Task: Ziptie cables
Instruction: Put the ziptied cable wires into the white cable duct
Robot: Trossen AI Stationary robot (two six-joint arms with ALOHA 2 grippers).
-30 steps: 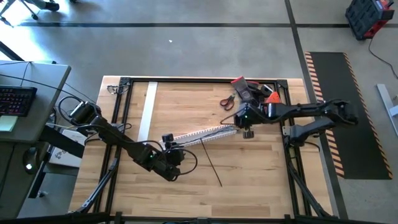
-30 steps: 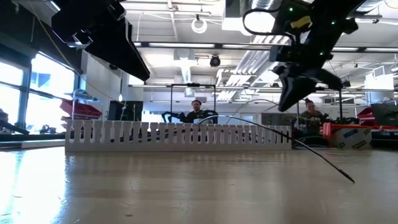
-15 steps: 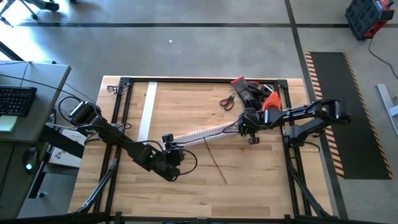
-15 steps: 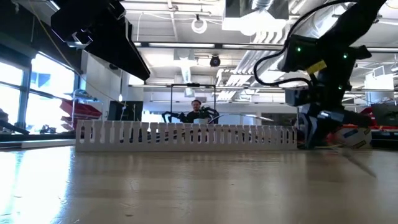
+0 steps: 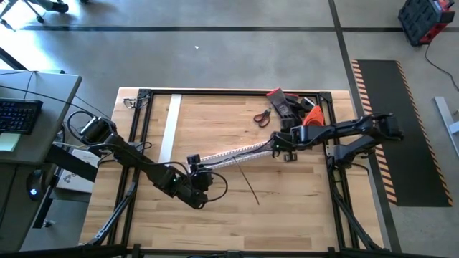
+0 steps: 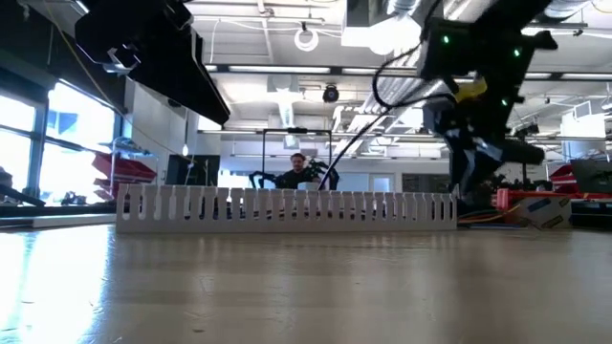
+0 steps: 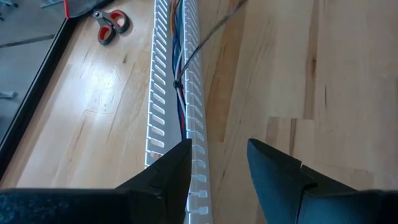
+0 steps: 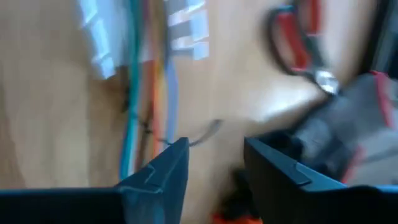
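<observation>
showing the right gripper (image 5: 281,147) hovering, fingers parted and empty, over the end of the white slotted duct (image 5: 229,154) where the cables (image 7: 180,68) lie; left gripper (image 5: 192,166), likewise parted and empty, at the opposite end. likely risk: closing here could pinch the duct's teeth or miss the thin wires. count: one duct, two black zipties round the cables, one pair of scissors (image 5: 262,116).
</observation>
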